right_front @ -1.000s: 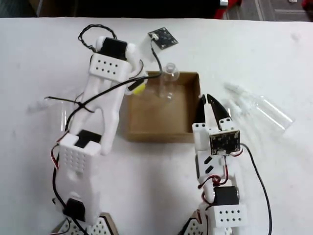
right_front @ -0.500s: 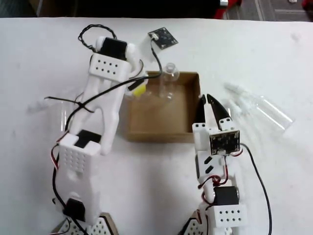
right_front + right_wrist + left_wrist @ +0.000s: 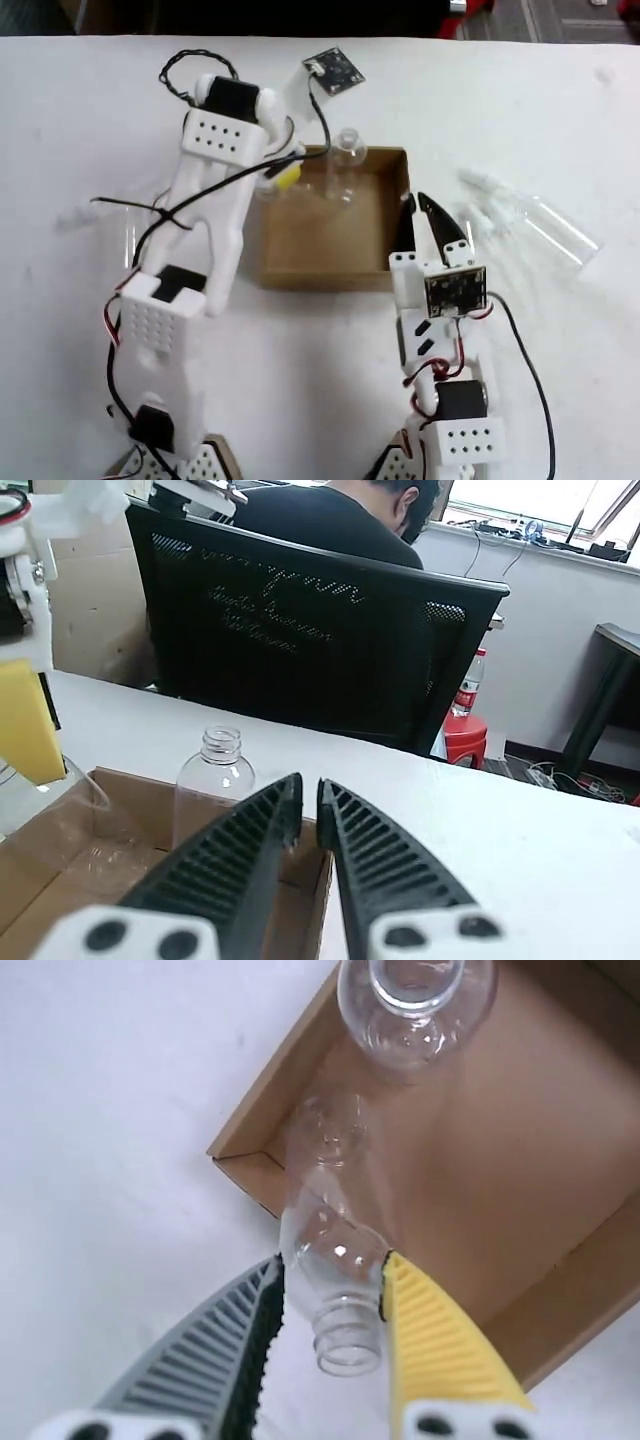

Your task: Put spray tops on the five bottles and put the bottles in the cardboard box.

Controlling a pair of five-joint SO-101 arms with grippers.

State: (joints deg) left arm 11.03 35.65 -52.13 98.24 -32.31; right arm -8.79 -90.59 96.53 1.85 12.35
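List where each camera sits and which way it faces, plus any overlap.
High view: fixed above the table, looking down; both arms show, left gripper and right gripper at the cardboard box.
Left wrist view: on the left arm, looking down past the left gripper, shut on the held bottle, into a box corner.
Right wrist view: on the right arm, facing level across the box toward a chair, past the right gripper.
Shared: all three see the standing bottle in the box.

Past the far edge of the white tabletop (image 3: 520, 850) stands a black mesh chair (image 3: 330, 650), a red stool (image 3: 468, 750) behind it, bright windows (image 3: 540, 495) above.
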